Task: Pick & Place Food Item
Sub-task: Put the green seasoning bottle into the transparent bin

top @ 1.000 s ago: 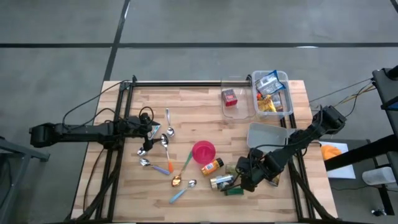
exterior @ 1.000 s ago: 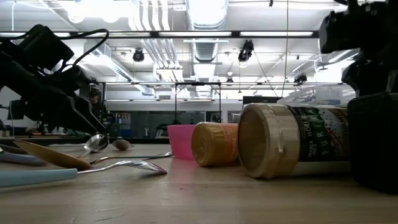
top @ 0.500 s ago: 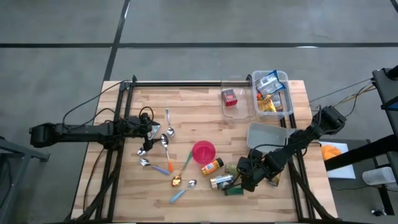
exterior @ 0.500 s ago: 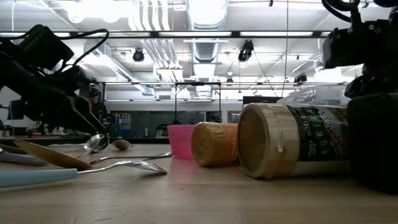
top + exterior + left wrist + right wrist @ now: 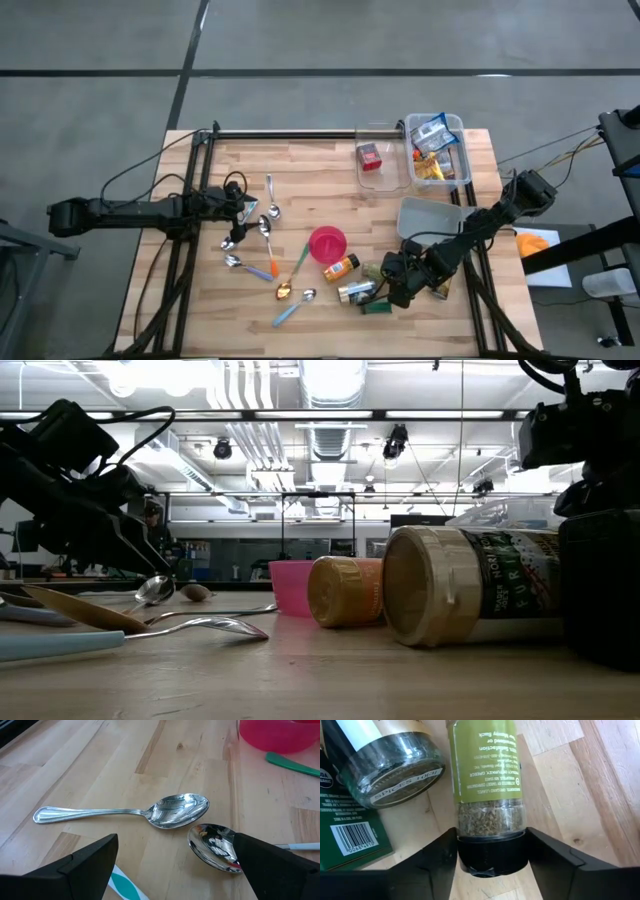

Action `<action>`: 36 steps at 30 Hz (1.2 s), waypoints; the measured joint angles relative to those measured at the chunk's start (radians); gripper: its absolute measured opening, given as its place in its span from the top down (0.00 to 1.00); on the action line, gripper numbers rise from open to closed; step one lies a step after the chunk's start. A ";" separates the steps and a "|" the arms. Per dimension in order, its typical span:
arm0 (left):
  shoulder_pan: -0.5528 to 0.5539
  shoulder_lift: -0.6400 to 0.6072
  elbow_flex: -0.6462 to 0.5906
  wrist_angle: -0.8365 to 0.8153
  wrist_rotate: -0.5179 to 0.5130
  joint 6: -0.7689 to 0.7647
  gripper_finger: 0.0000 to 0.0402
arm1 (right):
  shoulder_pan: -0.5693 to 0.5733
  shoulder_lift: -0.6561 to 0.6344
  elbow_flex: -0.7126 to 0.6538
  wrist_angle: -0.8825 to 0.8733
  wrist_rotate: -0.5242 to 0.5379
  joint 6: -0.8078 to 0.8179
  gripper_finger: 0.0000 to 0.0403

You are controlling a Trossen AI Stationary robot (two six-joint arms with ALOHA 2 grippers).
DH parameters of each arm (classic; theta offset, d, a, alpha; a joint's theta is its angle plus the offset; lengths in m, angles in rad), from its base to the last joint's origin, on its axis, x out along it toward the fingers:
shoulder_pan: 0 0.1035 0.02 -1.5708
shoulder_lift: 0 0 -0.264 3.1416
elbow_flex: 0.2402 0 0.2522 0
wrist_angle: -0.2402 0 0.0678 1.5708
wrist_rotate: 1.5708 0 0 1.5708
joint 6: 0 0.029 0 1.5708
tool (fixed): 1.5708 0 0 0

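Observation:
A glass herb jar (image 5: 487, 785) with a green label and a black cap lies on its side on the wood, at the table's near right. Beside it lie a clear spice jar (image 5: 390, 765) and a dark green box (image 5: 350, 835). My right gripper (image 5: 492, 860) (image 5: 388, 283) reaches down over them, its fingers closed in on the herb jar's cap. A black-capped orange bottle (image 5: 340, 267) and a tan-lidded jar (image 5: 470, 585) lie close by. My left gripper (image 5: 175, 870) (image 5: 240, 208) hangs open over the spoons (image 5: 175, 810) on the left and holds nothing. My right gripper has the herb jar's black cap (image 5: 492, 845) between its two fingers, one on each side. The fingers come steeply from above and lie across the jar at its cap end. The jar lies on its side on the table.
A pink cup (image 5: 327, 243) stands mid-table with several spoons (image 5: 265, 235) scattered to its left. At the far right stand clear bins, one with snack packets (image 5: 436, 150) and one with a red box (image 5: 378, 160). An empty clear tray (image 5: 430, 215) lies just behind my right arm.
My right arm has sunk slightly toward the jars, as its dark body at the low view's top right shows. The jars and bottles lie where they were.

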 joint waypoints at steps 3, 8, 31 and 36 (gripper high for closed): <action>0.000 0.000 0.000 0.000 0.000 0.000 0.01 | 0.000 0.000 0.000 0.000 0.001 0.000 0.52; 0.000 0.000 0.000 0.000 0.000 0.000 0.01 | 0.000 0.000 0.000 0.000 0.001 0.000 0.52; 0.000 0.000 0.000 0.000 0.000 0.000 0.01 | -0.002 -0.089 0.190 -0.201 0.275 0.148 0.52; 0.000 0.000 0.000 0.000 0.000 0.000 0.01 | -0.042 -0.100 0.290 -0.312 0.420 0.226 0.52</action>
